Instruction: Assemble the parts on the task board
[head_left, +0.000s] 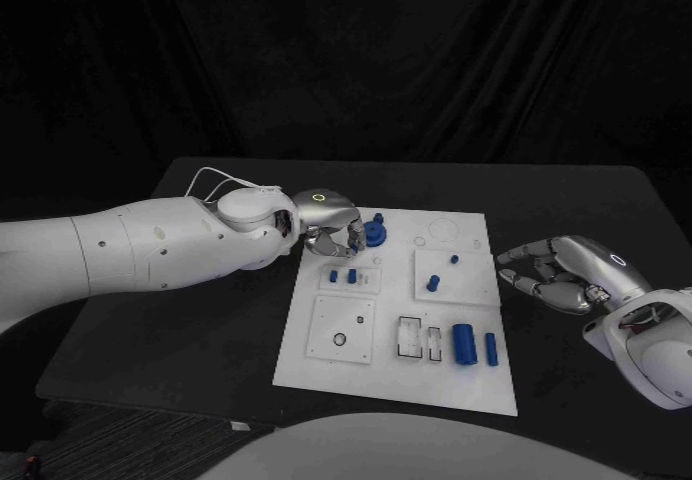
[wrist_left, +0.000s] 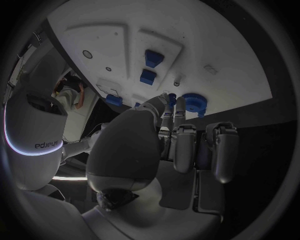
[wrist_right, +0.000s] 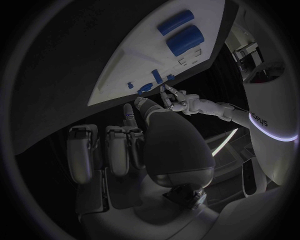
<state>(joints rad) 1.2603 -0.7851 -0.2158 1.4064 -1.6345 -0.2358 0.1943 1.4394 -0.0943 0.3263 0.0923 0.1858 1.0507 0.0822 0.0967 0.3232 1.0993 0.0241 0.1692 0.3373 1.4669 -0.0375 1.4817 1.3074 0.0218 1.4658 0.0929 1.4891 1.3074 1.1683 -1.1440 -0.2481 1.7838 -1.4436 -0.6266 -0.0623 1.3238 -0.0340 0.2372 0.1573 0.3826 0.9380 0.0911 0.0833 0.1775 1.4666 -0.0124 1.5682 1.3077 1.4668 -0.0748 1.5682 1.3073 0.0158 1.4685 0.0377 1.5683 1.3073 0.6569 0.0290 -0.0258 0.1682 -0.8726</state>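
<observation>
Head view: blue gear (head_left: 375, 233) touching left hand (head_left: 333, 228) fingertips, grip unclear; right hand (head_left: 560, 272) curled, empty.

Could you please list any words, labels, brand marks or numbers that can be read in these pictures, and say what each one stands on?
"sharpa", upside down: small dark lettering on the robot's white body in the left wrist view, above a glowing line.
Upside-down letters starting with "sha": on the white body in the right wrist view, cut off and unclear.
The task board and the blue parts bear no readable text.
</observation>
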